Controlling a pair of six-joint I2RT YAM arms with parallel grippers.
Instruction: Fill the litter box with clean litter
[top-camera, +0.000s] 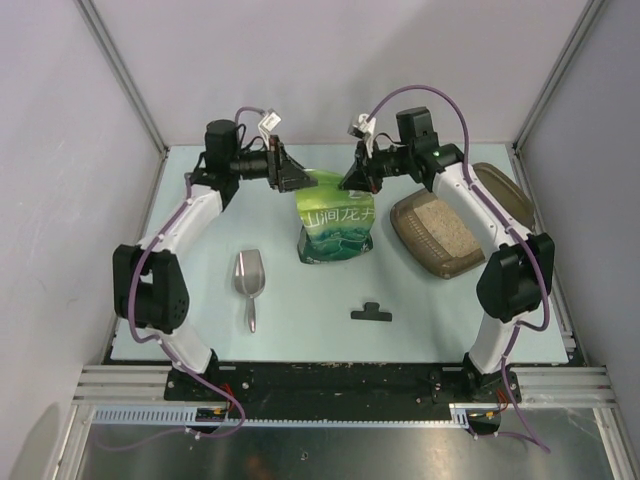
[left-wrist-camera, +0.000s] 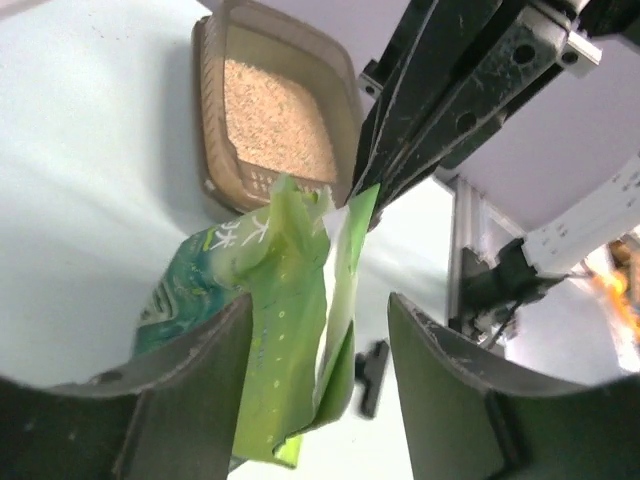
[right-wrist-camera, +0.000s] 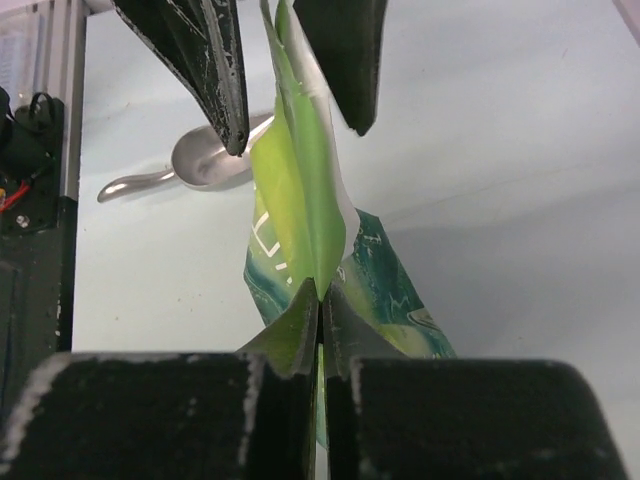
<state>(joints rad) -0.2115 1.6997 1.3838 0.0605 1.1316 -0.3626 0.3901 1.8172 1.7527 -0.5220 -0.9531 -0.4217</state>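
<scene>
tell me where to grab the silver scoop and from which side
Probably the narrow handle of the scoop, coming down from above and closing across its width. The scoop lies flat on the table, wide bowl toward the far side, handle pointing back at the arm bases.

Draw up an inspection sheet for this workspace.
Surface: pale table, flat.
Job's things: litter box at the right holds clean litter; green bag stands at centre.
Clutter: metal scoop and black clip lie loose.
Grippers: right gripper shut on the bag's top edge; left gripper open astride it.
Cables: purple cables loop along both arms.
Surroundings: pale walls, metal frame at the near edge.
</scene>
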